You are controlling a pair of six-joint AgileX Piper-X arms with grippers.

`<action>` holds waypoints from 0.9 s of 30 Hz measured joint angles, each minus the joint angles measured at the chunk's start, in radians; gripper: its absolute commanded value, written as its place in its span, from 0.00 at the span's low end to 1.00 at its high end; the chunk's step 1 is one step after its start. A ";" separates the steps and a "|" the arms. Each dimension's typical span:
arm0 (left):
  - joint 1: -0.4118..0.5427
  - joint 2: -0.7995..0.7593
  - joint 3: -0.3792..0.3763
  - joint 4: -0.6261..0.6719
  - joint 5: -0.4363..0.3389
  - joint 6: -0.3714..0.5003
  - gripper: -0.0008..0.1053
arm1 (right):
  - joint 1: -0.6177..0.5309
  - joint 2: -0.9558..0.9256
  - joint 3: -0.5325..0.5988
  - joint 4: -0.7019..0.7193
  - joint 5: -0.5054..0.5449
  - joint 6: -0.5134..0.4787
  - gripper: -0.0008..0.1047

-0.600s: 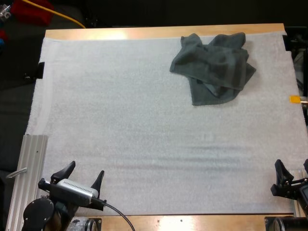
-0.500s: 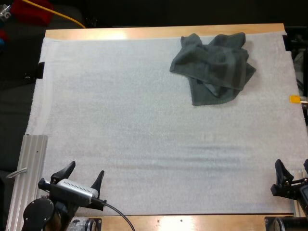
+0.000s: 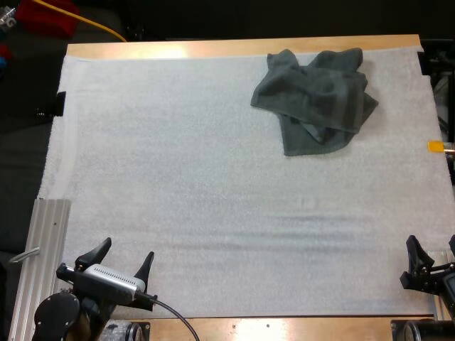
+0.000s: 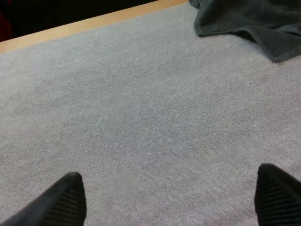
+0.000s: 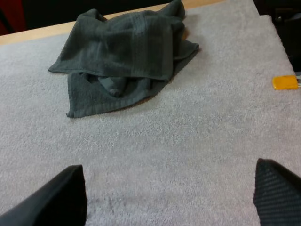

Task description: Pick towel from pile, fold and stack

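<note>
The left end effector (image 3: 129,247) and right end effector (image 3: 432,247) have black, tapered, ribbed fingers (image 4: 66,200).

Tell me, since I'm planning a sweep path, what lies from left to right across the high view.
In order: left gripper, open, near side → crumpled towel, far side, right of centre → right gripper, open, at the near right edge.

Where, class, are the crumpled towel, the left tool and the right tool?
crumpled towel (image 3: 316,96), high view, middle of the heap.
left tool (image 3: 128,250), high view, midway between its open fingertips.
right tool (image 3: 431,246), high view, midway between its fingertips.
</note>
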 measured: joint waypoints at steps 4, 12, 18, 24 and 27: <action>0.000 0.000 0.000 0.000 0.000 0.000 0.68 | 0.000 0.000 0.000 0.000 0.001 0.032 0.68; 0.000 0.000 -0.006 0.000 0.055 -0.018 0.68 | 0.000 0.000 -0.015 0.000 -0.061 0.033 0.68; 0.000 0.013 -0.053 0.000 0.133 -0.045 0.68 | 0.000 0.051 -0.087 0.000 -0.132 0.033 0.68; -0.058 0.104 -0.099 -0.015 0.184 -0.052 0.68 | 0.000 0.155 -0.151 0.000 -0.217 0.015 0.68; -0.104 0.142 -0.128 -0.015 0.198 -0.053 0.68 | 0.000 0.201 -0.176 -0.001 -0.285 0.006 0.68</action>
